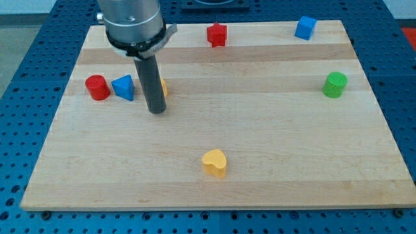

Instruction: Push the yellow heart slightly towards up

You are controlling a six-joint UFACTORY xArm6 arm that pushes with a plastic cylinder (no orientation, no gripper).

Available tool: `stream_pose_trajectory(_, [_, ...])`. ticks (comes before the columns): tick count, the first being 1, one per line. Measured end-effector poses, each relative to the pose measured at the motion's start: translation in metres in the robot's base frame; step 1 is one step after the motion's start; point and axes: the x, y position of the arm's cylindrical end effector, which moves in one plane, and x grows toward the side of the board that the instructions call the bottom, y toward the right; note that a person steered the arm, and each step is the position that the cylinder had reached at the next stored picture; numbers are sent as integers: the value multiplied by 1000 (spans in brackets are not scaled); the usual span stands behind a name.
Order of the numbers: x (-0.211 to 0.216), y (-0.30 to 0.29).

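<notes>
**Rod stood well away from the yellow heart**

The yellow heart [214, 162] lay on the wooden board [273, 130], low and near the middle, close to the board's bottom edge, with bare wood all around it. Everything else I placed from that heart.

The arm carried no pincer at all, only a straight dark rod, so there was nothing to call open or closed. My tip [156, 112] rested on the board up and to the view's left of the heart, well apart from it and touching no block that I could see.

Just behind the rod, further up-left from the heart, a small yellow block [163, 87] peeked out, mostly hidden, its shape not clear. Beside it to the view's left sat a blue triangular block [123, 87], and next to that a red cylinder [97, 87], the two close together.

Straight above the heart, near the board's top edge, stood a red star-like block [217, 34]. Up and to the view's right of the heart were a blue cube [305, 27] by the top edge and a green cylinder [335, 84] by the right edge.
</notes>
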Motion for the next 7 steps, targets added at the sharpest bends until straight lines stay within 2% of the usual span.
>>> stream_pose_trajectory(2, [81,14])
stream_pose_trajectory(3, [120,35])
stream_pose_trajectory(4, [141,68])
stream_pose_trajectory(5, [141,104])
stream_pose_trajectory(7, [125,120])
